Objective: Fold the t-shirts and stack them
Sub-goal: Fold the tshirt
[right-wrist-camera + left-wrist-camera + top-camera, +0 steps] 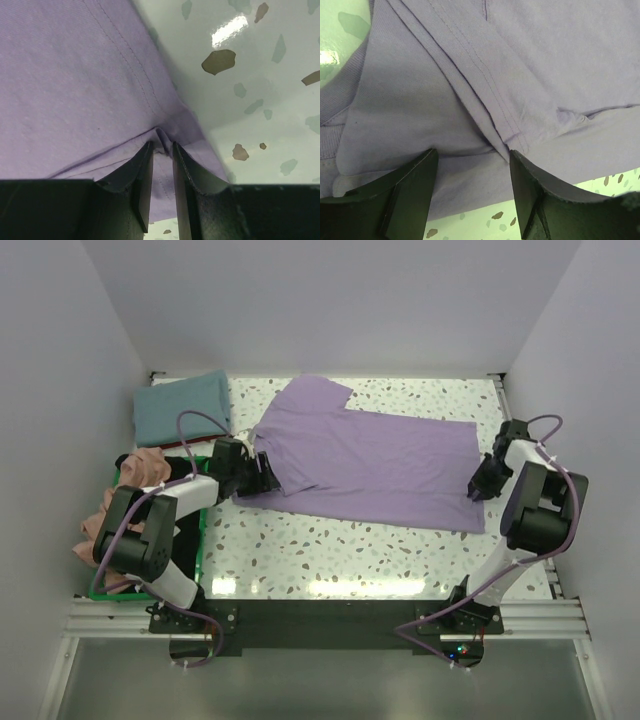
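Note:
A lavender t-shirt (370, 460) lies spread flat across the table, its sleeve at the front left folded over the body. My left gripper (262, 472) rests at the shirt's left edge. In the left wrist view the left gripper (472, 151) is open wide, with the lavender cloth (470, 75) and a stitched hem lying between and beyond its fingers. My right gripper (480, 488) sits at the shirt's right hem. In the right wrist view the right gripper (162, 145) has its jaws a narrow gap apart, and a small raised ridge of the lavender cloth (75, 75) stands at their tips.
A folded teal t-shirt (182, 405) lies at the back left corner. A green bin (200, 540) at the left edge holds a crumpled salmon pink t-shirt (145, 465). White walls close in the speckled table (330, 550) on three sides.

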Tool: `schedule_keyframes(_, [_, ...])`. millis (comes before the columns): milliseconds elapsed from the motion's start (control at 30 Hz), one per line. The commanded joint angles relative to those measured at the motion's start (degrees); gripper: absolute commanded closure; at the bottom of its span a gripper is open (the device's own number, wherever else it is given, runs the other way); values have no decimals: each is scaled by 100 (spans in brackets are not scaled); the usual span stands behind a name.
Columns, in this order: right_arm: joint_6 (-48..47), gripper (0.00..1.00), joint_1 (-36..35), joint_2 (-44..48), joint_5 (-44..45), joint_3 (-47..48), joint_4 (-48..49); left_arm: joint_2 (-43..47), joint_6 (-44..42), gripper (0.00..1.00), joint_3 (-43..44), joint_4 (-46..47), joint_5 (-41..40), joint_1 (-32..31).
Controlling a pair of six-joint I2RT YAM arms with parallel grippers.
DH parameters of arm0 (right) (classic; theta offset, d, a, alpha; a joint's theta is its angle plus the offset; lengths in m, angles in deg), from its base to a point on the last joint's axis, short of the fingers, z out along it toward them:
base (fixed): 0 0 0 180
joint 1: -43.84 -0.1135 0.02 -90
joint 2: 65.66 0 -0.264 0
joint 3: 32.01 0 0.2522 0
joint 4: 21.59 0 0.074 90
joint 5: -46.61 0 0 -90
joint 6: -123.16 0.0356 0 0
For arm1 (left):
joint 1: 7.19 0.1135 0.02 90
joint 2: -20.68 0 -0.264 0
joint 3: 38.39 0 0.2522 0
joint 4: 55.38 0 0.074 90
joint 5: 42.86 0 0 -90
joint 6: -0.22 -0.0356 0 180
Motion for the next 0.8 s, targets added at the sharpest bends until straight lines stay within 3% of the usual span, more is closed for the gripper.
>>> schedule_keyframes(0, [-101,73,11,-66,-36,-30,165,-190,-133,35,-306,-908,-332,5])
schedule_keyframes(233, [-118,76,2,-101,-36,-135,209,-234,-107,35,-341,-838,-253,13])
schedule_keyframes(567, [-66,94,2,-172,-176,49,157,-243,-107,35,-324,-864,-236,5])
schedule_keyframes(767, [-30,99,11,30,-63,137,51,-269,-115,35,-341,-864,-236,5])
